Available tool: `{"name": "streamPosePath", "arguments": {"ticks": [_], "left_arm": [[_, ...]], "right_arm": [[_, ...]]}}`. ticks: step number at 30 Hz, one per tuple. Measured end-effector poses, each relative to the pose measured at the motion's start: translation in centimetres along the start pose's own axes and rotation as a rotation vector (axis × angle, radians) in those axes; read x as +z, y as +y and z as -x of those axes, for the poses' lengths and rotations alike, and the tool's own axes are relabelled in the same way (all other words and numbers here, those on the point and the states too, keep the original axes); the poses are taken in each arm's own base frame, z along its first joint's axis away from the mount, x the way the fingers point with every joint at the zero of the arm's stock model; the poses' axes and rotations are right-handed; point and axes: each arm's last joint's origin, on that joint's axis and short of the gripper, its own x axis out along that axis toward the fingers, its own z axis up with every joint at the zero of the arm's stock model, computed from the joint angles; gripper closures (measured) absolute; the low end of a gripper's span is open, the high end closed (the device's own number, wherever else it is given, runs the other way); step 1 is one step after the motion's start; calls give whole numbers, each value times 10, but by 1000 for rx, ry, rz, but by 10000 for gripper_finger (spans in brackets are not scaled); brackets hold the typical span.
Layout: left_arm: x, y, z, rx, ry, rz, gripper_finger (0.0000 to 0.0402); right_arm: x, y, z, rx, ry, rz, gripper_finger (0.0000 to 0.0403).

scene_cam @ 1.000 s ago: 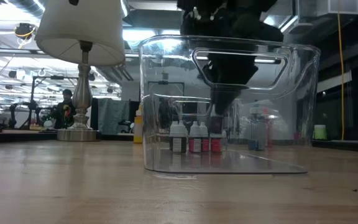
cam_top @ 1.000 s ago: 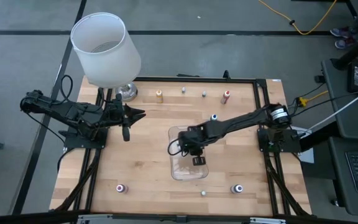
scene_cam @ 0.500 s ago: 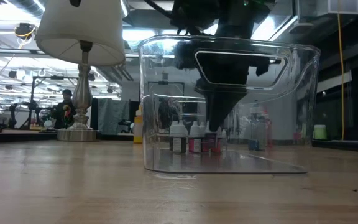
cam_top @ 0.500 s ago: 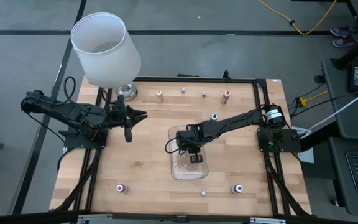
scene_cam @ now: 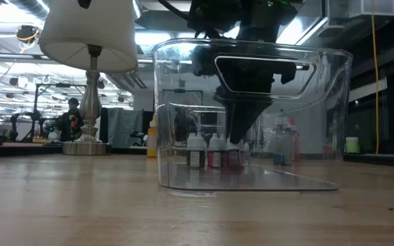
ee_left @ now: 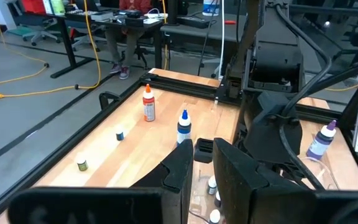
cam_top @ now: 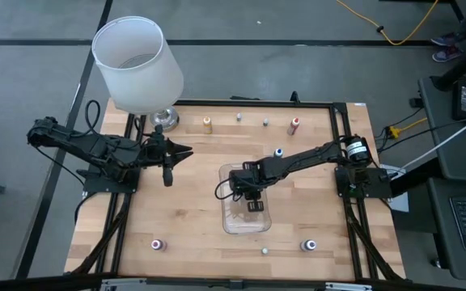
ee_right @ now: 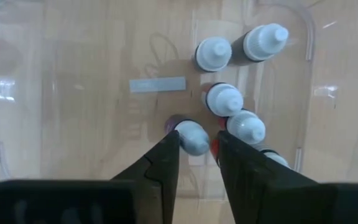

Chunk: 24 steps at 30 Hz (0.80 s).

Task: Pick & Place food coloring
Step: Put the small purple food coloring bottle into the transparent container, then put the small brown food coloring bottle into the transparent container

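Note:
Several food coloring bottles (ee_right: pixel 224 98) with pale caps stand on the floor of the clear tray (cam_top: pixel 226 223) at the table's middle. My right gripper (ee_right: pixel 194 140) reaches down into the tray, its fingers slightly apart on either side of one pink-bodied bottle (ee_right: pixel 191 137), which stands on the tray floor (scene_cam: pixel 232 158). My left gripper (ee_left: pixel 202 149) hovers over the table's left side (cam_top: pixel 183 149), with a narrow gap between its fingers and nothing in it. More bottles stand loose on the table, such as an orange one (cam_top: pixel 207 124) and a blue-capped one (cam_top: pixel 279 152). My right gripper comes at the pink-bodied bottle from above, fingers pointing down, one on each side of its pale cap (ee_right: pixel 185 132). One finger (ee_right: pixel 168 149) lies right against the cap, and a sliver of room shows at the other. I cannot tell whether either finger touches it.
A lamp with a white shade (cam_top: pixel 136 65) stands at the far left corner. Loose bottles line the far edge (cam_top: pixel 294 125) and the near edge (cam_top: pixel 158 244), (cam_top: pixel 308 245). The tray's tall clear walls (scene_cam: pixel 176 102) surround my right gripper.
My right gripper has sunk a little deeper into the tray, and the bottle between its fingers has come down beside the others on the tray floor.

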Motion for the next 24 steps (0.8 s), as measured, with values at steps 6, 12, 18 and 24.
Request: {"name": "streamPosePath", "arguments": {"ticks": [6, 12, 18, 24], "left_arm": [[0, 0, 0, 0, 0, -1, 343], [0, 0, 0, 0, 0, -2, 343], [0, 0, 0, 1, 2, -4, 343], [-3, 1, 0, 5, 24, -20, 343]], "right_arm": [[5, 0, 8, 0, -3, 0, 289], [17, 2, 26, 1, -29, 5, 288], [26, 4, 53, -16, -1, 39, 288], [16, 20, 89, -92, 53, 116, 288]]}}
